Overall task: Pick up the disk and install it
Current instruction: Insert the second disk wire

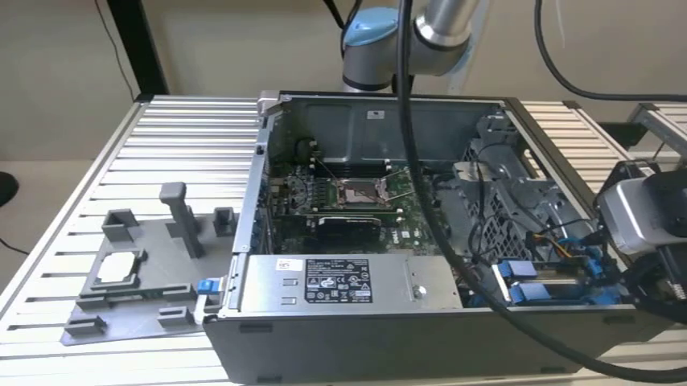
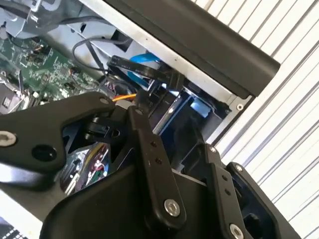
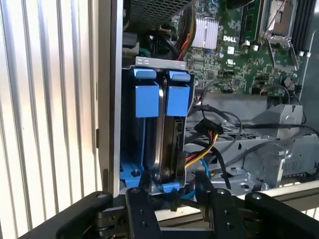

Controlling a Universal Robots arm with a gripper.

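Observation:
The disk (image 3: pixel 172 144) stands on edge in the drive cage at the corner of the open computer case (image 1: pixel 355 338), its silver rim framed by a blue bracket (image 3: pixel 178 97). A second blue bracket (image 3: pixel 146 97) fills the slot beside it. In the first wrist view my gripper (image 3: pixel 177 204) hangs open just outside the cage. Its black fingers (image 3: pixel 137 204) straddle the end of the disk without touching it. The second wrist view has the gripper (image 2: pixel 182 149) over the same dark bay, jaws apart. In the exterior view the blue brackets (image 1: pixel 526 289) sit at the case's near corner on the exterior view's right.
Coloured power wires (image 3: pixel 207 149) and black cables run right beside the cage. The motherboard (image 1: pixel 343 201) lies deeper inside, the grey power supply box (image 1: pixel 343 281) along the front. A grey fixture (image 1: pixel 140 273) with a small silver chip stands on the slatted table (image 1: pixel 161 137).

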